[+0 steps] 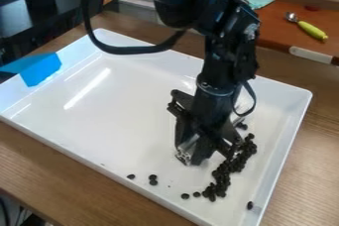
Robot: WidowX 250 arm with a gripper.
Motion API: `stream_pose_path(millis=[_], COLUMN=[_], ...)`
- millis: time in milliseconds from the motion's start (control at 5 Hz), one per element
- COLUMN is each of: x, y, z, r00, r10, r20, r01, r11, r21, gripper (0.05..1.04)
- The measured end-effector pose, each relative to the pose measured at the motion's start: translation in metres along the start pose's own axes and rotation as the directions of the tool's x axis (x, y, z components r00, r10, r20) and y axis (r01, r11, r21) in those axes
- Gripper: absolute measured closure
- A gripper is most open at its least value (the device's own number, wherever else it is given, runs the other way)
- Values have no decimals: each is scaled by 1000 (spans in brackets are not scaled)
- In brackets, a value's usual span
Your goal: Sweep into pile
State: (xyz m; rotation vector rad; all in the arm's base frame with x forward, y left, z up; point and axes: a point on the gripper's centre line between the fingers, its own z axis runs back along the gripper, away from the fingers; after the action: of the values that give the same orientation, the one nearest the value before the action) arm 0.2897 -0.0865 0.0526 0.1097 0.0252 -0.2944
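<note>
Watching the gripper point(197, 151) low over the white tray point(112, 116), we cannot tell if it's open or closed (awkward angle); just beside it, the dark pieces point(228, 167) form an uneven band, a few strays apart.

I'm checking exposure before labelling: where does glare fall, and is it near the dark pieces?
Camera view: one bright streak on the floor of the white tray, image-left, and a fainter one nearer its left edge; both lie away from the dark pieces.

Arm point(228, 46) cut off at top; dark pieces point(220, 176) uncountable (too tightly clumped).
</note>
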Motion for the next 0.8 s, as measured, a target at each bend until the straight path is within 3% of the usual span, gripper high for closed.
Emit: stream_pose_path(millis=[200,400,800], x=[-4,-5,-29], y=[-18,-3,76], z=[1,6,31], r00=[998,997,998], r10=[-60,-79,-21], r20=[-13,-7,67], r01=[60,79,19], r11=[998,997,1000], r21=[-15,-21,23], gripper=[704,704,704])
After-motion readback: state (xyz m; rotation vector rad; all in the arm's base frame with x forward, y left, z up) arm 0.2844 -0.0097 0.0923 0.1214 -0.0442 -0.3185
